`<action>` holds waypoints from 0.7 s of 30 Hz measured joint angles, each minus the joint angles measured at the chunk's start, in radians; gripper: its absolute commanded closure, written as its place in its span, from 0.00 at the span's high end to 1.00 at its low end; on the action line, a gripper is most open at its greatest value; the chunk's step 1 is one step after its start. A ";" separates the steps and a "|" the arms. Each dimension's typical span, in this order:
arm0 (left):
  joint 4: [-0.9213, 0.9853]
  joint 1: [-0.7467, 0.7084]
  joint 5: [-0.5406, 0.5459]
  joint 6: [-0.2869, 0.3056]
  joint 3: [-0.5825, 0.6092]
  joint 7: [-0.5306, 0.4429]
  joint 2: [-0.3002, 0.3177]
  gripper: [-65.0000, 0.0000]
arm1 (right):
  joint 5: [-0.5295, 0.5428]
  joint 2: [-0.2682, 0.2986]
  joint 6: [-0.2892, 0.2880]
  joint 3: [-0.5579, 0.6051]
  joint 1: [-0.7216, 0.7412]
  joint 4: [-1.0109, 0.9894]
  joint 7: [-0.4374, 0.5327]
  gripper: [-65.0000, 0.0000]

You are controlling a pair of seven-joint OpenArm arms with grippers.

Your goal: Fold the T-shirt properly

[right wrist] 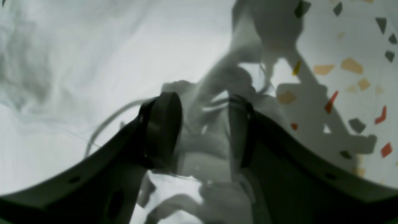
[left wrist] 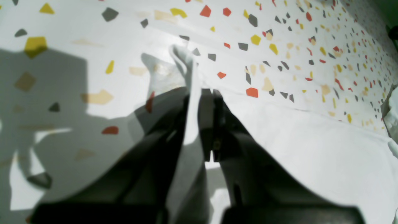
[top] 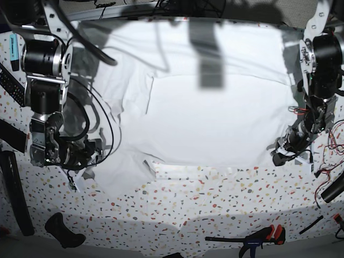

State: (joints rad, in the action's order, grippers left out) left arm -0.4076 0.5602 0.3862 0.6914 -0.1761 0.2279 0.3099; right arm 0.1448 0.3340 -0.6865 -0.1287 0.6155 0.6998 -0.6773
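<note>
The T-shirt (top: 209, 121), plain white and wrinkled, lies spread across the far half of the table (top: 215, 199). The left gripper (left wrist: 202, 93) is clenched on a thin fold of its edge. The right gripper (right wrist: 203, 124) stands released over bunched cloth; blur hides any contact. The table is white with coloured speckles.

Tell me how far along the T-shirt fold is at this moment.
Done: little; the T-shirt lies mostly spread flat on the table. In hand: the left gripper is shut on a pinch of its edge; the right gripper stands open around bunched cloth. Left: essentially every fold.
</note>
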 measured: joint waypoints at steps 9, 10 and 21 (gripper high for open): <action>0.000 0.000 0.000 0.000 0.000 0.000 0.000 0.00 | 0.061 0.051 0.001 0.000 0.026 0.000 0.007 0.51; 0.000 0.000 0.000 0.000 0.000 0.000 0.000 0.00 | 0.063 0.058 0.001 0.000 0.037 0.000 0.008 0.55; 0.000 0.000 -0.001 0.000 0.000 0.000 0.000 0.00 | 0.004 0.098 0.000 0.000 0.040 -0.001 0.035 0.63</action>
State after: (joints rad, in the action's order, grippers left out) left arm -0.4076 0.5598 0.3855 0.6910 -0.1761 0.2279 0.3099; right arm 0.1486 0.4320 -0.6861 -0.1287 0.6552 0.6991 -0.6426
